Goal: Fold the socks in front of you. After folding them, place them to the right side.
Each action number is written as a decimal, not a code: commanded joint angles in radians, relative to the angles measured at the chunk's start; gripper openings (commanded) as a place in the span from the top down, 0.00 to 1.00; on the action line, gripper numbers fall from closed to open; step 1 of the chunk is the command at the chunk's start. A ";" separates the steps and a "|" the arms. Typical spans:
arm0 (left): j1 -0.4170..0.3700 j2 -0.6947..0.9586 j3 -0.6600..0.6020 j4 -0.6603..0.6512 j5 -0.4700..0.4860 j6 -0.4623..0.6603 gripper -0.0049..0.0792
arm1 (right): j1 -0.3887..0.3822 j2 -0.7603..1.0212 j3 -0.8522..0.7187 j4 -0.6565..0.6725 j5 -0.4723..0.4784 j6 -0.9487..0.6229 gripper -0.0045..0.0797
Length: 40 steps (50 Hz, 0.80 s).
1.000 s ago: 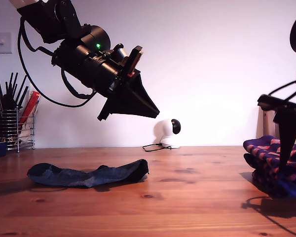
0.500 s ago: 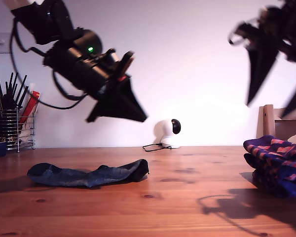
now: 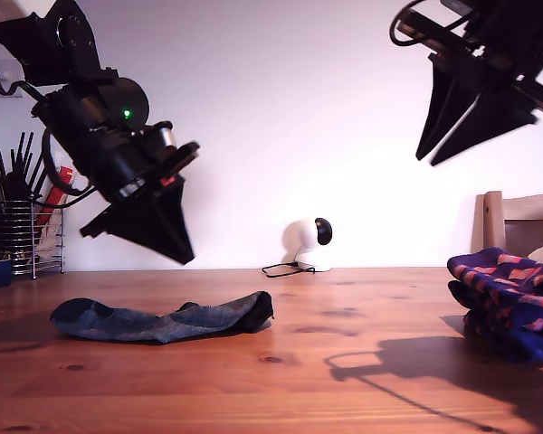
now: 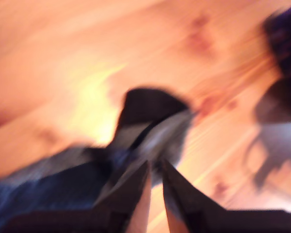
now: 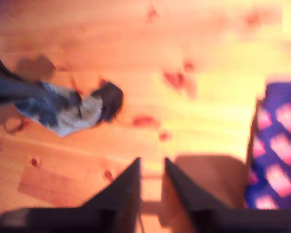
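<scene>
On the wooden surface (image 3: 344,362), a dark grey-blue sock (image 3: 163,318) lies flat toward the exterior view's left, and checked socks (image 3: 507,303) are piled at its right edge, with wide bare wood between. My first gripper (image 4: 154,194) hovers above the grey sock, my second gripper (image 5: 151,187) high near the pile; both have jaws almost closed, holding nothing. Only the exterior view shows a white camera (image 3: 306,242) far behind.

- Grey sock (image 3: 163,320): dark grey-blue, mottled with paler grey, black at its open end.
- Checked socks (image 3: 511,303): navy-purple with red-pink diamond checks.
- Table (image 3: 344,362): warm orange-brown pine with darker knots.
- Both grippers: black; the arm at the exterior view's left shows a green light (image 3: 126,114).
- Wall (image 3: 299,117): pale lilac-white.
- Small camera (image 3: 308,242): white with a black lens.
</scene>
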 commanded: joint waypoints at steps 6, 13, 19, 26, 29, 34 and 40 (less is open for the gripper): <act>0.002 0.012 0.006 -0.037 -0.092 0.035 0.87 | 0.005 0.141 -0.003 0.056 -0.077 -0.040 0.96; 0.002 0.012 0.006 -0.050 -0.106 0.037 0.87 | 0.016 0.227 -0.002 0.146 -0.140 -0.053 0.96; -0.003 0.015 0.006 -0.055 -0.107 0.037 0.87 | 0.019 0.293 0.011 0.196 -0.175 -0.057 0.96; -0.008 0.015 0.006 -0.035 -0.108 0.037 0.87 | 0.033 0.356 0.031 0.229 -0.219 -0.122 0.96; -0.013 0.016 0.006 -0.026 -0.107 0.037 0.87 | 0.046 0.372 0.034 0.251 -0.224 -0.173 0.96; -0.019 0.017 0.006 -0.006 -0.104 0.038 0.87 | 0.064 0.391 0.038 0.272 -0.223 -0.267 0.96; -0.035 0.031 0.006 0.027 -0.095 0.037 0.87 | 0.075 0.397 0.038 0.277 -0.216 -0.349 0.96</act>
